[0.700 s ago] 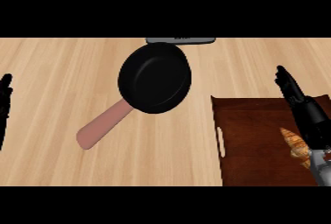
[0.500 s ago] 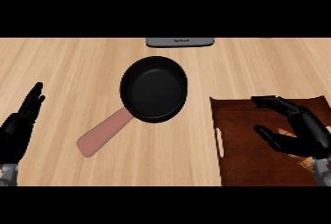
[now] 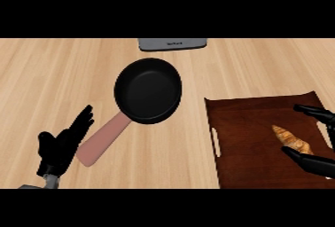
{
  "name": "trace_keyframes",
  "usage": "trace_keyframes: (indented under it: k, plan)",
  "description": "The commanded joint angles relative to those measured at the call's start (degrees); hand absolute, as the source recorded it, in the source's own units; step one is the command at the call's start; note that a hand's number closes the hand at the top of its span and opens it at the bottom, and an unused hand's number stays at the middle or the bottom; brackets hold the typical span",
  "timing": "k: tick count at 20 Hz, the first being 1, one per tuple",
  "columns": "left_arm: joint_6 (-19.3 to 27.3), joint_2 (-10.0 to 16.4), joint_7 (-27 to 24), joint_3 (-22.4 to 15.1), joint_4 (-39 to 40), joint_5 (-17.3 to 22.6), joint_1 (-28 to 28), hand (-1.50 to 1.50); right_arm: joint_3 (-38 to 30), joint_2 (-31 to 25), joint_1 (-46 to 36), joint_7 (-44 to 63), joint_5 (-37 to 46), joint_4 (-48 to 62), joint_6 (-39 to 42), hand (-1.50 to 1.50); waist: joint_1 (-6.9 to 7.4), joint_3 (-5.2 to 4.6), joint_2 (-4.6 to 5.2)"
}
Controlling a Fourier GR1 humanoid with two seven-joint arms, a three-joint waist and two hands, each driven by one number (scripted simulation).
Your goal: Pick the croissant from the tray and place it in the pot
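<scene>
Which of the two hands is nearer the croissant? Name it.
The right hand, at the view's right edge over the tray, with the croissant between its thumb and its other digits. The left hand is open beside the handle of the pan, off the tray.

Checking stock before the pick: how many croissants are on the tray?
1. The croissant lies on the right part of the brown tray, between the thumb and fingers of the right hand. The tray's far right is cut off, so another could be hidden.

We see a black pan (image 3: 148, 90), its handle (image 3: 103, 142) salmon-pink; a golden-brown croissant (image 3: 291, 139); a dark brown tray (image 3: 248, 128); a pale, wood-grained counter (image 3: 52, 75).
</scene>
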Motion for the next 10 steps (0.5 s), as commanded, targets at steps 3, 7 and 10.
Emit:
trace_keyframes:
  k: [3,7,10]
  plan:
    - [-2.78,-2.72,1.31,-1.79,4.34,-0.28,-4.47,0.00,-12.70,-6.34,8.64,-14.40,-11.25,1.19,14.05,-1.50,2.83,-0.25,-0.09]
    - [-3.63,-2.75,0.14,-2.08,4.01,-0.72,-2.36,0.00,-13.98,-14.53,16.61,-5.58,-7.46,-2.57,17.21,-1.50,3.16,-0.37,-0.27]
    - [-3.24,-5.04,-0.27,-2.64,6.71,-1.96,-5.11,0.00,-14.66,-17.16,16.30,3.24,-9.09,-4.36,18.46,-1.50,3.63,-0.38,-0.10]
